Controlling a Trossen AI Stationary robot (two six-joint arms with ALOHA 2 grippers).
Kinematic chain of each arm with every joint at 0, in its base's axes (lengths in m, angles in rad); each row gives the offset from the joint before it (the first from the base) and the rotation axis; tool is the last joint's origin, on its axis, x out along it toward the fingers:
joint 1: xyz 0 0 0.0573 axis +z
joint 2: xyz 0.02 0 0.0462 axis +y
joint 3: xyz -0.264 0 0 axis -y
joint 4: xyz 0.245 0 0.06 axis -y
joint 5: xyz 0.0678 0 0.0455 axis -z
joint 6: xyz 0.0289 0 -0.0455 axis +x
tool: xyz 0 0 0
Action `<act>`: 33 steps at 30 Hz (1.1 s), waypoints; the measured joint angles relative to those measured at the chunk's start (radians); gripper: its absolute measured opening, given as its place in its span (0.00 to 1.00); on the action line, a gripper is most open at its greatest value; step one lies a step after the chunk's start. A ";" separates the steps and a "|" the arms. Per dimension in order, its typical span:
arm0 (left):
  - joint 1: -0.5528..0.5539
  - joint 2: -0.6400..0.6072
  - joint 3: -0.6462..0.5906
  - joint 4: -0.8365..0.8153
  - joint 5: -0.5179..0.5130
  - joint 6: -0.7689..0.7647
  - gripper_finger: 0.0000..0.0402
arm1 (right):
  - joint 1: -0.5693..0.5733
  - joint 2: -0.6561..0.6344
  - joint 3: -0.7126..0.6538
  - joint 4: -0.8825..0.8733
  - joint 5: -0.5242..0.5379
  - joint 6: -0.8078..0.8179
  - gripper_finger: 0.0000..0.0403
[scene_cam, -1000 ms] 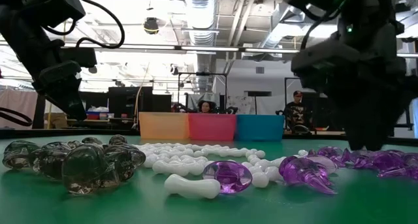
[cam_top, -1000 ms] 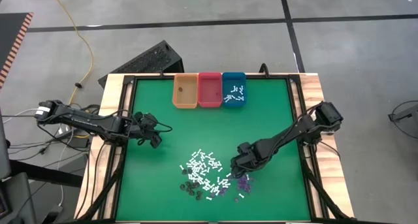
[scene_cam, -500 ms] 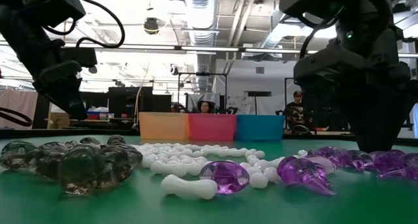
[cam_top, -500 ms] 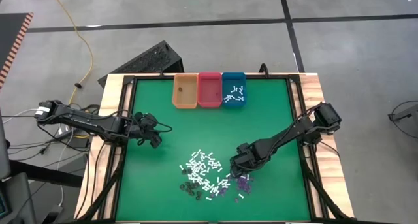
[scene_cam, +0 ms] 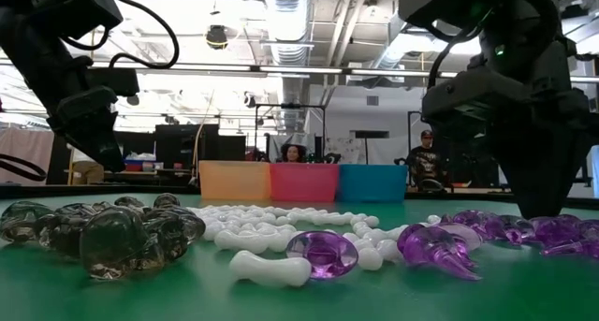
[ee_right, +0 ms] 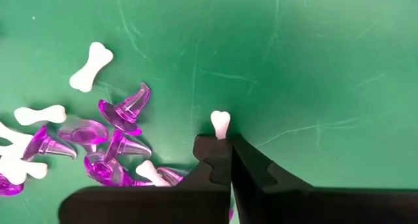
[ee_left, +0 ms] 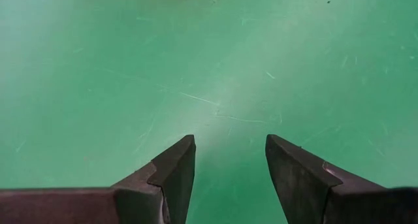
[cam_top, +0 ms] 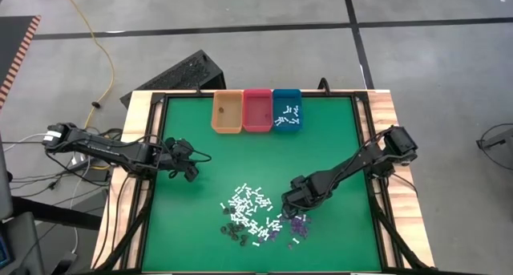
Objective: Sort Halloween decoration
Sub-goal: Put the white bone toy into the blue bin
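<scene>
grey concrete floor point(cam_top: 240, 34) crossed by dark seam lines, a yellow cable point(cam_top: 103, 54) trailing over it. overhead, long fluorescent lights point(scene_cam: 285, 12) and exposed ducting point(scene_cam: 412, 45). two people point(scene_cam: 426, 162) sit at dark desks far behind.

Halloween decoration point(cam_top: 255, 215) lies heaped mid-mat: white bones, purple hats (tipped over), dark lumps

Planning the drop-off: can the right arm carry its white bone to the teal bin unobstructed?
Probably yes. The right gripper is shut on the white bone, and bare green mat lies between it and the teal bin.
</scene>
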 joint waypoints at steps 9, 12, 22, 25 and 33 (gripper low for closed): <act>0.000 0.000 0.000 0.000 -0.021 0.001 0.45 | -0.058 -0.091 0.026 -0.055 0.053 -0.082 0.06; 0.000 0.000 0.000 0.001 -0.021 0.013 0.45 | -0.096 -0.123 0.026 -0.067 0.076 -0.127 0.07; 0.000 0.000 0.000 0.029 -0.025 0.031 0.45 | -0.424 -0.231 0.026 -0.048 0.105 -0.459 0.06; 0.000 0.000 0.000 0.035 -0.029 0.037 0.45 | -0.553 -0.246 0.026 0.021 0.103 -0.566 0.06; 0.000 0.000 0.000 0.034 -0.038 0.042 0.45 | -0.842 -0.244 0.100 0.107 0.086 -0.772 0.07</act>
